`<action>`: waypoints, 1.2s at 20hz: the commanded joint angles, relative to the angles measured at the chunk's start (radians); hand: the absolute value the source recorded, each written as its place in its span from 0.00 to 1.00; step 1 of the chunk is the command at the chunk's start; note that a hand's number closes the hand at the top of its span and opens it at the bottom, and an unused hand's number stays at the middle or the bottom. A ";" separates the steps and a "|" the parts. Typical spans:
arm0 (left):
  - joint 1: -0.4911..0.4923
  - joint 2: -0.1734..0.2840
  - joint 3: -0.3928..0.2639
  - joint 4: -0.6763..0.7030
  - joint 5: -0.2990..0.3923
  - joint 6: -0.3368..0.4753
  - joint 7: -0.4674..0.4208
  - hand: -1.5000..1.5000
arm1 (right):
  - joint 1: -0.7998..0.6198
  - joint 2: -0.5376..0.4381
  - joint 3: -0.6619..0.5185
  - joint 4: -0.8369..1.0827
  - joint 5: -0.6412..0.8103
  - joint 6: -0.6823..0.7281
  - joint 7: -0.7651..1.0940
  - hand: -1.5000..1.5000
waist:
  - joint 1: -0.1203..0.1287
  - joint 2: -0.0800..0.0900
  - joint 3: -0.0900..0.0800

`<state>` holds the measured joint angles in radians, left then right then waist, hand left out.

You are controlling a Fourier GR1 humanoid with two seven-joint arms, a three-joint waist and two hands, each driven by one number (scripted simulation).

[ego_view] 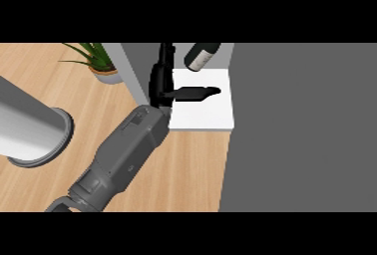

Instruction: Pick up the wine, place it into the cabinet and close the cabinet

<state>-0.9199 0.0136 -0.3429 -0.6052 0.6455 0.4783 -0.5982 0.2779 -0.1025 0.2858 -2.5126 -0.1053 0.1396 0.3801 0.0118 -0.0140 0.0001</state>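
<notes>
Wine bottle is lying just beyond the left hand, untouched by its straight, extended fingers.

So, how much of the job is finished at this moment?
Done: the wine bottle lies inside the cabinet, on its white shelf. In hand: the open left hand is inside the cabinet, near the bottle and holding nothing. Left: closing the cabinet, which stands open.

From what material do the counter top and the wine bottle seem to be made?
The counter top looks like light wood with a matte finish: pale tan with fine grain lines. The wine bottle seems to be dark glass, nearly black, with a pale label; glass is a guess from its smooth dark body.
</notes>
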 commanded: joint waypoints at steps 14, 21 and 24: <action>0.537 0.102 -0.221 -0.760 -0.086 0.106 0.160 0.00 | 0.056 -0.022 0.033 -0.226 -0.029 -0.034 0.104 0.00 | -0.003 0.001 0.000; 0.744 0.176 -0.276 -1.006 -0.127 0.110 0.148 0.00 | 0.017 -0.051 0.036 -0.220 -0.042 -0.034 0.138 0.00 | -0.007 0.007 0.000; 0.812 0.210 -0.295 -1.076 -0.149 0.132 0.139 0.00 | 0.033 -0.140 0.097 -0.182 -0.019 0.070 0.123 1.00 | -0.005 0.006 -0.001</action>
<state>-0.1916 0.1848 -0.6181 -1.5859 0.5173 0.6006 -0.4525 0.2848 -0.1588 0.3572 -2.5135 -0.0900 0.1496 0.3982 0.0043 -0.0098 0.0005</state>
